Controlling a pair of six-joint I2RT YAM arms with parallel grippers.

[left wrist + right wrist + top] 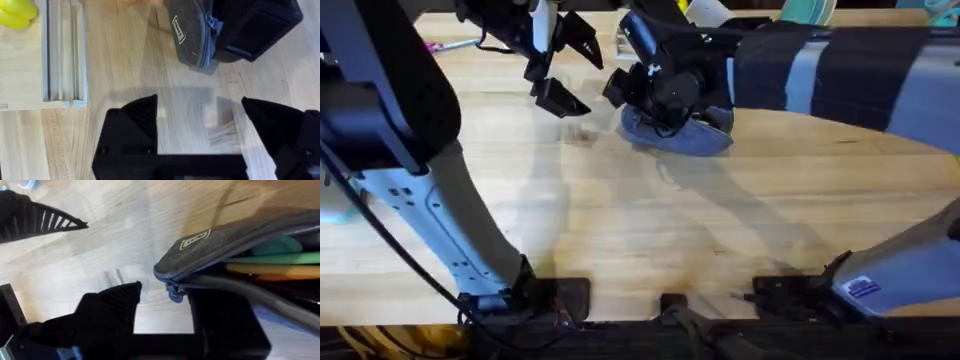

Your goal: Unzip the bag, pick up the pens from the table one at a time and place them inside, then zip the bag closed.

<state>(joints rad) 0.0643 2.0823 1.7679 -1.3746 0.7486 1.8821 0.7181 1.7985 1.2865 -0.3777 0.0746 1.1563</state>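
Nearest the camera, the two arm bases sat at the front edge of the light wooden plank bench [650,230], with bare wood stretching ahead of them. Farther out, the left gripper [563,72] hung above the bench just left of the pouch, its black fingers spread wide apart with nothing between them. In the left wrist view those fingers [131,127] framed only bare wood grain, with the pouch lying beyond them and apart from them.

Just to its right, the elongated blue-grey fabric pencil bag [682,132] lay on the bench near the far middle. The right gripper [660,95] was down on top of the bag, covering most of it from overhead. In the right wrist view, one black finger [112,311] stood outside the pouch on the bench side while the other lay under or against the bag's edge; whether they actually clamped the fabric I could not tell. The bag [235,242] was partly unzipped there, its mouth gaping, and green, orange and yellow slim items [280,264] showed inside. A small dark zipper pull [174,294] hung at the end of the opening.

Beyond the left gripper, a silver aluminium rail [64,50] lay across a pale board, with a yellow rounded object [17,12] beside it.
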